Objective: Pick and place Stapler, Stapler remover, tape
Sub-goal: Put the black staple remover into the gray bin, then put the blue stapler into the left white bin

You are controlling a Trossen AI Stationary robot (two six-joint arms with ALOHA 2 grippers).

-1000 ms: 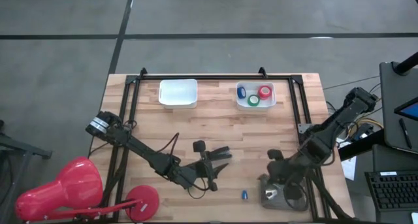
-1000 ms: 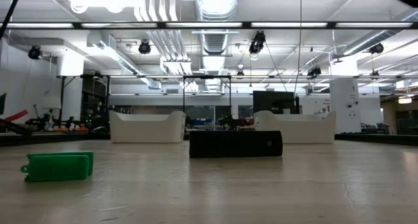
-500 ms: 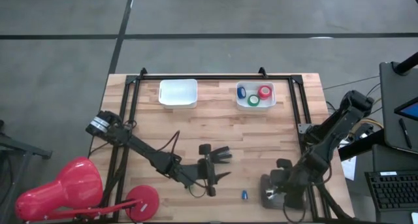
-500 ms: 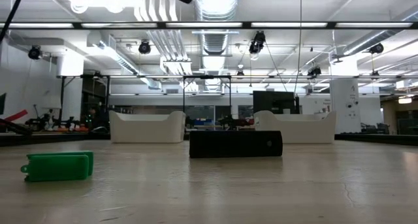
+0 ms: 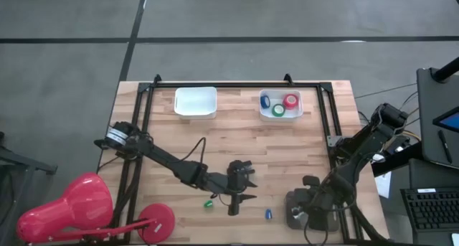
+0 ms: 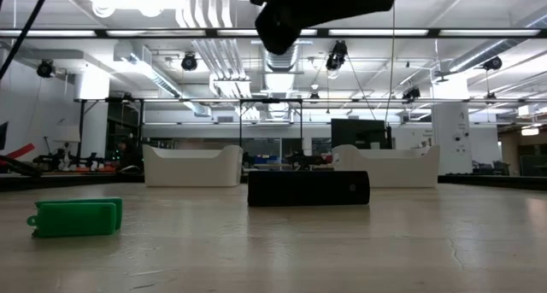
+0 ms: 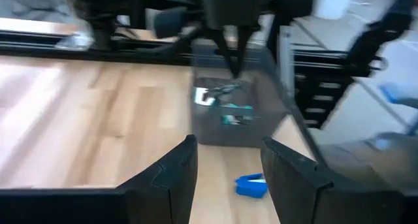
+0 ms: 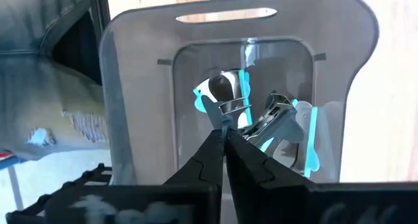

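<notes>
Right claw [image 8: 225, 136] pressed together over grey bin [image 8: 130, 87] | staple remover [image 8: 228, 103]: light, stiff, slippery chrome, pinch at dark grey grips | left claw [image 7: 225, 165] spread, lowering over mid-tabletop

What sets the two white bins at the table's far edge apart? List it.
1. The left bin is empty; the right bin holds three tape rolls: red, blue and green.
2. The left bin sits on the left arm's side of the table, the right bin on the right arm's side.
Shared: both are white, open-topped, roughly rectangular, much alike in size, and lie along the same far edge.
</notes>
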